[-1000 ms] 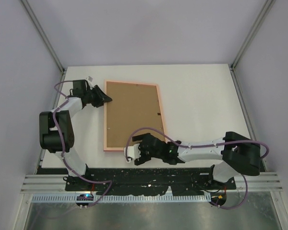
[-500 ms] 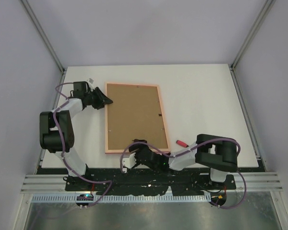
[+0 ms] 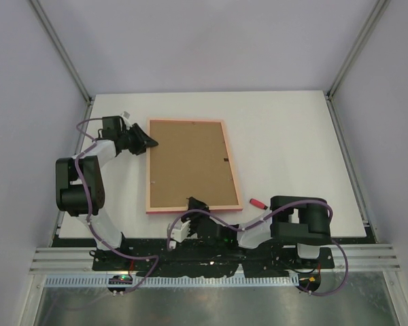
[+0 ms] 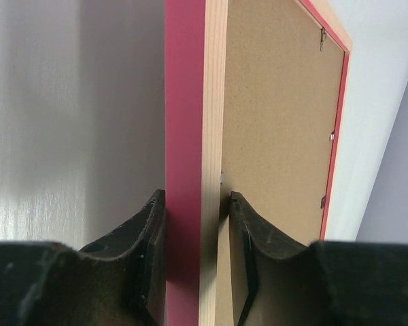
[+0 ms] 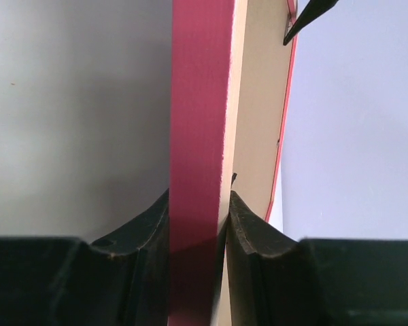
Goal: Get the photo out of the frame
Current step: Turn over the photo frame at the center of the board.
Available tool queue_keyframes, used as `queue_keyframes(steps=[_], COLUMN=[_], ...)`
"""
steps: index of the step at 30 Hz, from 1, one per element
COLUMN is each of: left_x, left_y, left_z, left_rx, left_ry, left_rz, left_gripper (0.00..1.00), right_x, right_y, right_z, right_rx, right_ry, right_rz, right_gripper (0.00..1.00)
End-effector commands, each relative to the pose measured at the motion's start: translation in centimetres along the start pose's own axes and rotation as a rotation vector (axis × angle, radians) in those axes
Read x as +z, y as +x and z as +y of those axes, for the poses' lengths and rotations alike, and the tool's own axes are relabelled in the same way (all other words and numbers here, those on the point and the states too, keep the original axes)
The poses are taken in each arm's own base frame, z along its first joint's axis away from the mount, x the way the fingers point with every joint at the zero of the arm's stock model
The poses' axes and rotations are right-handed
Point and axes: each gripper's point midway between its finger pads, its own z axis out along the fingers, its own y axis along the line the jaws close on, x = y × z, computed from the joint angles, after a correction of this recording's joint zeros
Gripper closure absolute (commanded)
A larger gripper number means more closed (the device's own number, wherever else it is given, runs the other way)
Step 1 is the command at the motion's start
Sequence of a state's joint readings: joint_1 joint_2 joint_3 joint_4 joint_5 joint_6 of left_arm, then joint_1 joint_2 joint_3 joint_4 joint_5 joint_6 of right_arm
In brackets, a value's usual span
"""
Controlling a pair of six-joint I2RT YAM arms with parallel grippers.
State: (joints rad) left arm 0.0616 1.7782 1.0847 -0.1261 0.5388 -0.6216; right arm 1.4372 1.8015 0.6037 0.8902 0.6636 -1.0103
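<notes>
Thin pink rectangular picture frame (image 3: pixel 190 163) lay back-up, left of centre on the white desk (image 3: pixel 285 136), brown board in place. Beach photo was not visible, presumably under that board. Task looked barely begun: board and photo both left to come out. Left tool (image 3: pixel 151 141) pinched the frame's long edge at 10 o'clock. Right tool (image 3: pixel 193 204) pinched the short edge at 6 o'clock, close to the desk's near rim. Open room from 12 to 4 o'clock; small red item (image 3: pixel 257 202) at 5 o'clock.

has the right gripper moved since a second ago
Yes. The right gripper has shifted a little left and closed on the near edge of the frame.
</notes>
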Motion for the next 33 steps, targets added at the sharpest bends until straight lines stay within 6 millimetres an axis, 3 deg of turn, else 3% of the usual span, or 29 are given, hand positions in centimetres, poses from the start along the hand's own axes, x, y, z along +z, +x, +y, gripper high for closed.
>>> queue_keyframes(steps=[1, 6, 9, 16, 20, 28, 33], left_x=[0.2, -0.1, -0.5, -2.0, -3.3, -6.1, -8.8], left_y=[3.4, 3.3, 2.9, 1.9, 1.1, 0.3, -0.2], left_z=[2.5, 2.3, 2.1, 1.6, 1.5, 1.1, 0.5], left_rx=[0.042, 0.055, 0.065, 0.087, 0.089, 0.090, 0.106], left_ry=[-0.100, -0.099, -0.099, -0.087, -0.080, -0.065, -0.050], left_rz=[0.111, 0.129, 0.125, 0.111, 0.086, 0.061, 0.031], left_gripper=[0.94, 0.78, 0.62, 0.45, 0.39, 0.36, 0.35], right_x=[0.7, 0.1, 0.0, -0.7, -1.1, -1.8, -2.3], right_y=[-1.4, -1.2, -1.5, -1.5, -1.4, -1.0, 0.6], right_z=[-0.5, -0.8, -1.5, -2.2, -1.8, -0.5, 1.5], right_rx=[0.039, 0.017, 0.000, -0.054, -0.081, -0.123, -0.169], right_ry=[0.000, 0.009, 0.025, 0.037, 0.013, -0.038, -0.111], right_rz=[-0.053, -0.078, -0.104, -0.150, -0.179, -0.229, -0.237], right_gripper=[0.78, 0.87, 0.89, 0.92, 0.92, 0.92, 0.90])
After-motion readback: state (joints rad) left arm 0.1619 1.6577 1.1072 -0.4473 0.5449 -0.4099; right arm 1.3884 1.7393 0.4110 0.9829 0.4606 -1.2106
